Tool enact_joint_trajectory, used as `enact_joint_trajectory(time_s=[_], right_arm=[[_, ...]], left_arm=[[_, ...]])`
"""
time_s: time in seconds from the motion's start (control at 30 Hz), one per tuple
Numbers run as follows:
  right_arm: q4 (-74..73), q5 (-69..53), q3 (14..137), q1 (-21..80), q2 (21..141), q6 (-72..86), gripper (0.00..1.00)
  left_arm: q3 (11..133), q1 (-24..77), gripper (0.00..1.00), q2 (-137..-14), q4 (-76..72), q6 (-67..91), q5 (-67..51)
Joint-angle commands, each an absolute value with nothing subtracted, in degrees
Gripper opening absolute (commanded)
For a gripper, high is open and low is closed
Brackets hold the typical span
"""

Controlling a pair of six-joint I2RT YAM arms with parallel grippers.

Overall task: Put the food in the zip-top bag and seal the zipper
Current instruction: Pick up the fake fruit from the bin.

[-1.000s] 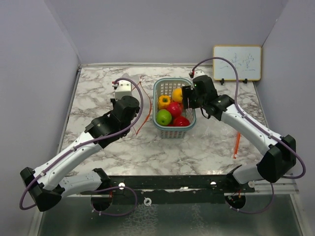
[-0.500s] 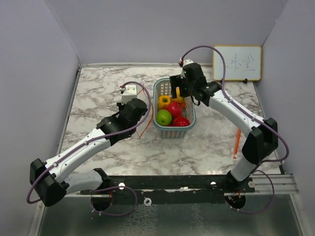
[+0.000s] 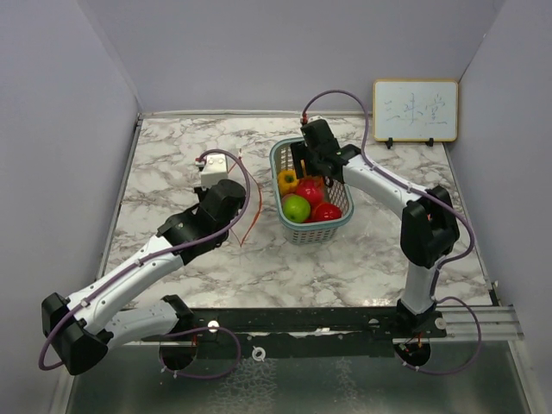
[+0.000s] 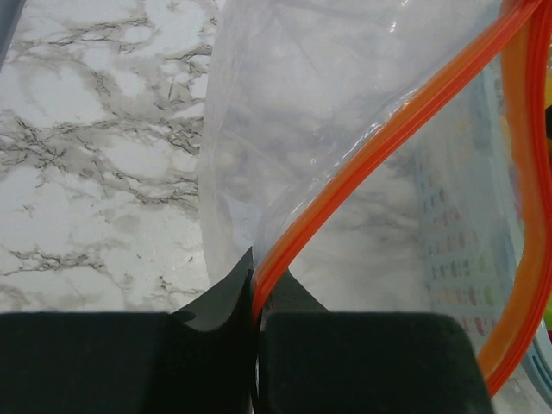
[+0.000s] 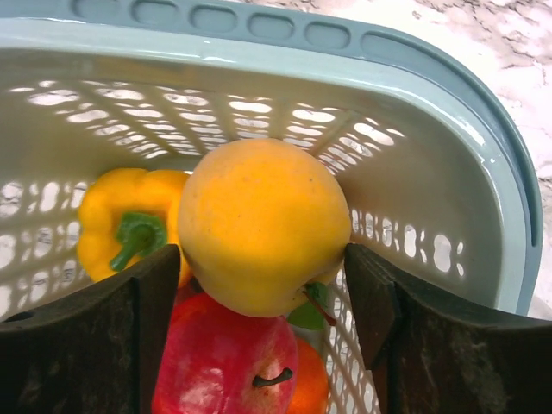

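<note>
The food lies in a teal mesh basket [image 3: 341, 226]: a green fruit [image 3: 296, 208], red fruits [image 3: 326, 211] and a yellow pepper [image 3: 287, 181]. My right gripper [image 5: 263, 259] reaches into the basket's far end, its fingers still closing around a yellow fruit [image 5: 263, 216]. That fruit rests on a red apple [image 5: 228, 362], beside the pepper [image 5: 121, 220]. My left gripper [image 4: 256, 293] is shut on the zipper [image 4: 379, 138] of the clear zip-top bag [image 4: 302, 103]. The bag's mouth gapes, left of the basket. From above only the bag's orange strip [image 3: 257, 203] shows, by the left gripper [image 3: 231, 194].
A small whiteboard [image 3: 415, 109] leans on the back wall at the right. Grey walls close in the marble table [image 3: 172, 155] on three sides. The basket's wall [image 4: 535, 379] shows through the bag close on the left gripper's right.
My right arm swung left over the basket's far end and its jaws now bracket the yellow fruit. The basket shifted slightly. My left arm drifted a little while holding the bag.
</note>
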State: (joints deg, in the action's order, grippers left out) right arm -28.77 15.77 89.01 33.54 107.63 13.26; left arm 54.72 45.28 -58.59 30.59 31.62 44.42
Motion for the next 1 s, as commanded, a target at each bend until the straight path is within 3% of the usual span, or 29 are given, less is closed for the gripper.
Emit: enact_joint_trajectory(time_s=[0.0, 0.13, 0.3, 0.43, 0.7, 0.97], right_arm=[[-27.5, 20.4, 89.0, 33.9, 109.1, 13.8, 0.74], [-23.9, 21.9, 85.2, 34.1, 107.9, 13.0, 0.64], [-20.6, 20.5, 82.5, 34.3, 106.0, 12.8, 0.33], [-19.7, 19.4, 81.3, 35.0, 101.6, 12.2, 0.27], [-17.0, 9.3, 75.8, 35.4, 86.5, 11.3, 0.27], [-9.1, -20.3, 67.8, 35.5, 73.0, 10.0, 0.26]], left_arm=[[52.9, 44.5, 0.0, -58.2, 30.4, 33.7, 43.8], [50.3, 44.2, 0.0, -58.4, 29.6, 36.6, 42.5], [49.1, 43.4, 0.0, -58.1, 28.4, 38.2, 39.5], [50.3, 42.9, 0.0, -59.2, 28.0, 38.8, 37.9], [50.4, 40.6, 0.0, -63.0, 23.7, 41.8, 31.4], [58.4, 37.8, 0.0, -67.0, 23.9, 40.6, 25.8]])
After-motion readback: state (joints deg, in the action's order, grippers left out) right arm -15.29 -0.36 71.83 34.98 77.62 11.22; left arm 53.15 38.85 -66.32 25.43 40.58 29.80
